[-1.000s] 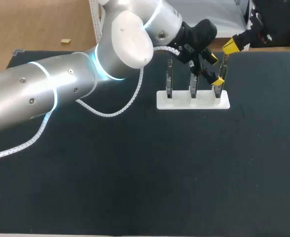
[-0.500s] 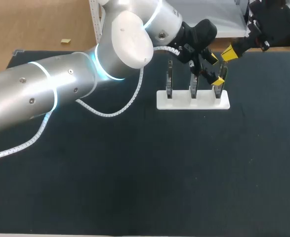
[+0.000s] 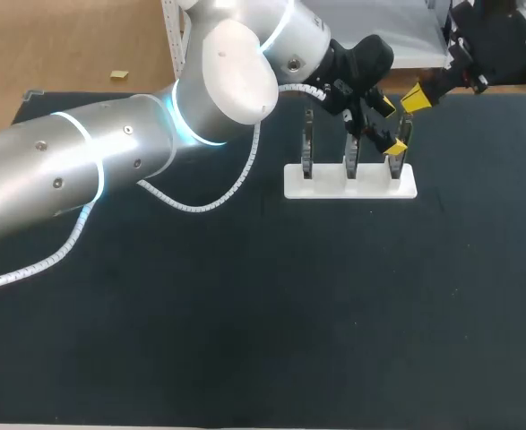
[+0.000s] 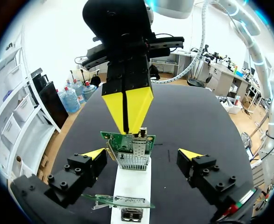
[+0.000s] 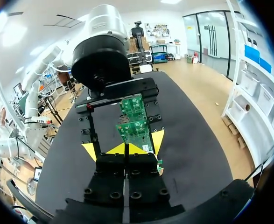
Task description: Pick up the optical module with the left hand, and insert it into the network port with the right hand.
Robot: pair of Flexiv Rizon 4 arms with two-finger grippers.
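Looked like a robotics lab to me. Two arms, a big silver one [image 3: 110,170] coming in from the left, worked over a counter [image 3: 245,313] covered in black cloth, where a white rack [image 3: 350,180] held green boards [image 4: 127,142] upright. Around it were plain white shelves and other desks. Nothing homey at all.

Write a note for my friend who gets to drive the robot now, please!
Left gripper: open, one finger each side of the end circuit board, not touching it.
Right gripper: shut, tips just above that board's network port.
The boards stand upright in the white holder.
A small metal piece sits at the port's top; I cannot tell whether it is the optical module, or seated. Check that before moving either arm.
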